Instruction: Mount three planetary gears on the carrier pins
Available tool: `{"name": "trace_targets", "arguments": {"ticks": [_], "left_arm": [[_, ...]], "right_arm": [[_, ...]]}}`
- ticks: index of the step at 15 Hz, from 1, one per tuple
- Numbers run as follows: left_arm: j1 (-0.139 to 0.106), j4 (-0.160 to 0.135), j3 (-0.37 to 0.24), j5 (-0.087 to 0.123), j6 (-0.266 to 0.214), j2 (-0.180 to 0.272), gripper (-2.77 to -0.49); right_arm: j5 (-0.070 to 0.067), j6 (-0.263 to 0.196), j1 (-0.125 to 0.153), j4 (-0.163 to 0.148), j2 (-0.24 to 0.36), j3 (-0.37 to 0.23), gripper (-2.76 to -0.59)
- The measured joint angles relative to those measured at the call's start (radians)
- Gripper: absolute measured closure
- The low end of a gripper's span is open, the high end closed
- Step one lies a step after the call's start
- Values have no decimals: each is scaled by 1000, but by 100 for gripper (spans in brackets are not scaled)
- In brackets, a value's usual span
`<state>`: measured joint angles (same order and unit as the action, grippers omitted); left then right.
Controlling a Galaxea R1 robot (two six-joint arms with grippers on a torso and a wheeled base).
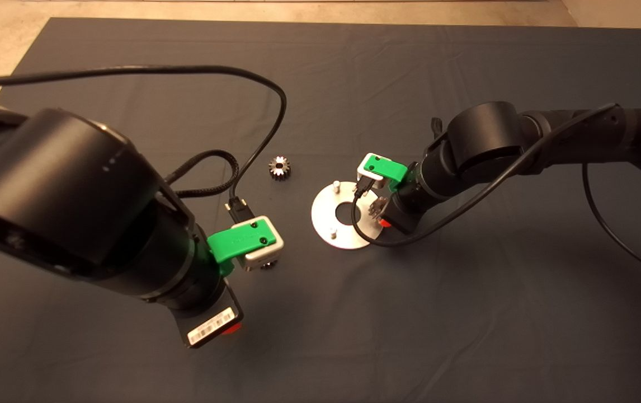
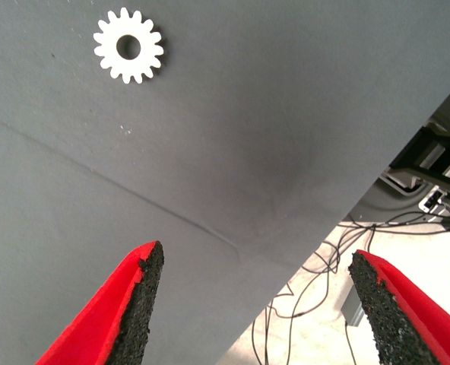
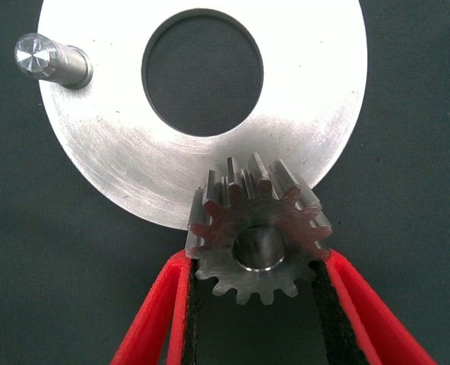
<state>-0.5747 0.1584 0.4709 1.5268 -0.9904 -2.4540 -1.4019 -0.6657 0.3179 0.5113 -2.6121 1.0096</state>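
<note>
Right gripper clenched on planetary gear, gear between pads, over disc rim; pin tip seems visible through bore, seating unclear. Free carrier pin well beyond fingertips. Risk: tilted gear jams on pin; early release drops it.

Left gripper spread wide, empty; second gear ahead of fingertips on mat. Risk: closing on teeth flicks gear away.

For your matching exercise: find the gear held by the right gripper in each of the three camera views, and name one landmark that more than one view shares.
Head view: the held gear is mostly hidden under the right gripper, at the round disc's right edge.
Left wrist view: not in it; only a loose gear lying on the mat.
Right wrist view: near the middle, between the red fingers, over the disc's rim.
Shared landmark: the disc with its centre hole, in the head and right wrist views.
</note>
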Motion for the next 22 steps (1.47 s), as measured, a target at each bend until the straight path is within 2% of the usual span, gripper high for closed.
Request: {"name": "trace_targets", "arguments": {"ticks": [2, 7, 10, 19, 22], "left_arm": [[0, 0, 0, 0, 0, 0, -176], [0, 0, -1, 0, 0, 3, -176], [0, 0, -1, 0, 0, 3, -176], [0, 0, -2, 0, 0, 3, -176], [0, 0, -2, 0, 0, 3, -176]], "right_arm": [[0, 0, 0, 4, 0, 0, -92], [-3, 0, -5, 35, -3, 2, -92], [0, 0, -5, 45, -4, 7, -92], [-1, 4, -8, 52, -4, 7, -92], [-13, 27, -11, 59, -9, 4, -92]]}}
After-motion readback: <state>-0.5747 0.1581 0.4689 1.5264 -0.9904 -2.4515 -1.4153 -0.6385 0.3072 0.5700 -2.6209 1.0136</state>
